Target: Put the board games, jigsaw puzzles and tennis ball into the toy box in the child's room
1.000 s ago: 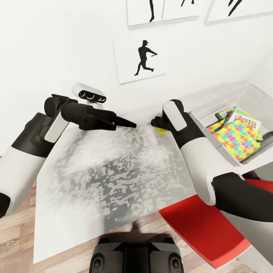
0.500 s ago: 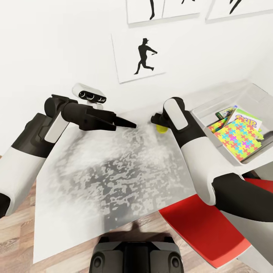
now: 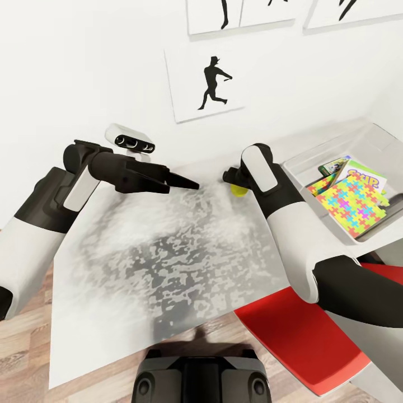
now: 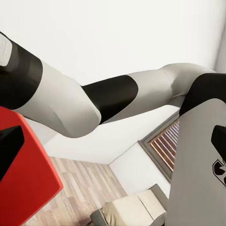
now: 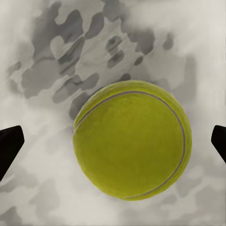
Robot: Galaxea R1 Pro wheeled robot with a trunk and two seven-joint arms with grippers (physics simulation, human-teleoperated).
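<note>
The tennis ball (image 3: 239, 191) (image 5: 133, 140) lies on the mottled grey-white table (image 3: 168, 252). My right gripper (image 5: 113, 146) hangs open just above it. One dark fingertip (image 5: 9, 147) shows on each side of the ball, and neither touches it. In the head view the right wrist (image 3: 254, 168) hides most of that gripper. My left gripper (image 3: 193, 183) is open and holds nothing, hovering over the table to the left of the ball. The toy box (image 3: 296, 165) at the right holds a jigsaw puzzle (image 3: 350, 207), the SKIP-BO board game (image 3: 365, 178) and a green-edged box (image 3: 333, 167).
A red chair (image 3: 302, 330) stands at the table's near right corner, under my right arm. A white wall with silhouette pictures (image 3: 207, 84) rises just behind the table. My base (image 3: 201, 380) is at the near edge. Wood floor (image 3: 22, 341) lies to the left.
My left arm has drifted slightly to the left. The right gripper and the tennis ball have stayed where they were.
</note>
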